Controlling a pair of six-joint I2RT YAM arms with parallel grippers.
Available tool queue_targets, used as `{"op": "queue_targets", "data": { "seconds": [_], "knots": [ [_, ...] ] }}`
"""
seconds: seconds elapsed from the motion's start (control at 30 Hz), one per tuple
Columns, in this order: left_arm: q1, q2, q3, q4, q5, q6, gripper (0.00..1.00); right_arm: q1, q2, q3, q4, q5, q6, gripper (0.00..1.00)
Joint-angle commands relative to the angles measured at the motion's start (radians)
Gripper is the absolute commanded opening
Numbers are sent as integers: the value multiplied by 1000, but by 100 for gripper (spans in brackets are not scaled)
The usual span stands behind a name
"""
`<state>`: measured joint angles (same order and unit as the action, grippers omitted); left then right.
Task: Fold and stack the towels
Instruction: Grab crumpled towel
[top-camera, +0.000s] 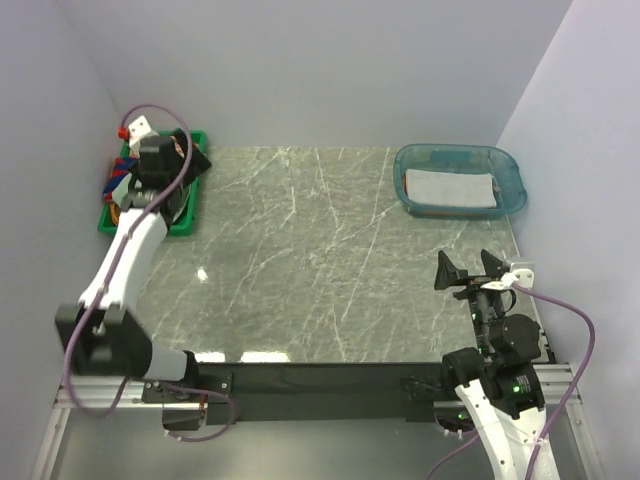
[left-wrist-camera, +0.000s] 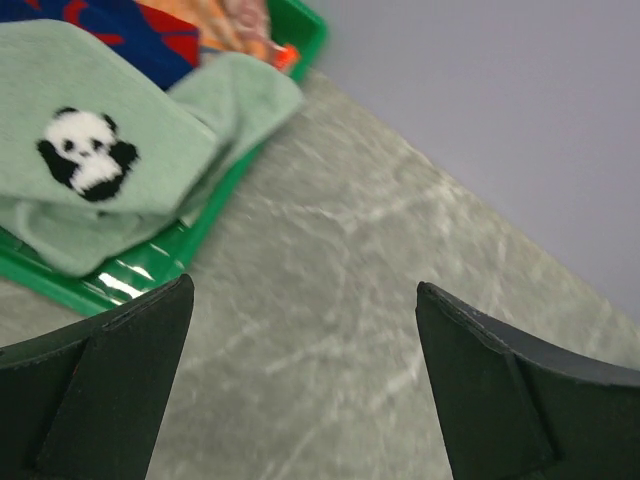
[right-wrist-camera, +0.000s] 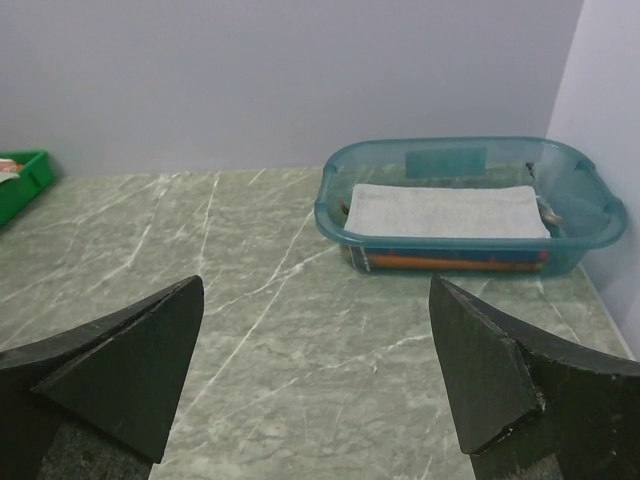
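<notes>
A sage green towel with a panda (left-wrist-camera: 110, 165) lies crumpled in the green tray (left-wrist-camera: 150, 268), one corner draped over the rim. Behind it lie a red and blue towel (left-wrist-camera: 130, 25) and an orange one (left-wrist-camera: 240, 25). My left gripper (left-wrist-camera: 305, 385) is open and empty, hovering over the table just right of the tray; in the top view it hangs over the tray (top-camera: 175, 165). A plain whitish towel (right-wrist-camera: 445, 210) lies folded on top in the blue tub (right-wrist-camera: 470, 250), also in the top view (top-camera: 450, 187). My right gripper (right-wrist-camera: 315, 385) is open and empty near the front right (top-camera: 472, 272).
The green tray (top-camera: 110, 222) stands at the far left against the wall. The blue tub (top-camera: 512, 180) stands at the far right by the side wall. Grey marbled table (top-camera: 320, 260) lies between them. Walls close in on the left, back and right.
</notes>
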<state>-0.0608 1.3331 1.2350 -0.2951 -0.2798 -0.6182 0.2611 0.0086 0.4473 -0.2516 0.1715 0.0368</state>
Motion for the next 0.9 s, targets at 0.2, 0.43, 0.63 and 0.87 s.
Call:
{"op": "queue_targets", "data": {
  "seconds": [0.2, 0.43, 0.63, 0.87],
  "knots": [
    [174, 406, 251, 2, -114, -182, 100, 13, -306, 22, 3, 26, 9, 100],
    [213, 610, 366, -25, -183, -256, 100, 13, -305, 13, 11, 34, 6, 100],
    [233, 657, 354, -21, -188, -295, 81, 13, -305, 10, 14, 34, 8, 100],
    [254, 634, 275, 37, -142, -255, 39, 15, -306, 10, 12, 28, 9, 100]
  ]
}}
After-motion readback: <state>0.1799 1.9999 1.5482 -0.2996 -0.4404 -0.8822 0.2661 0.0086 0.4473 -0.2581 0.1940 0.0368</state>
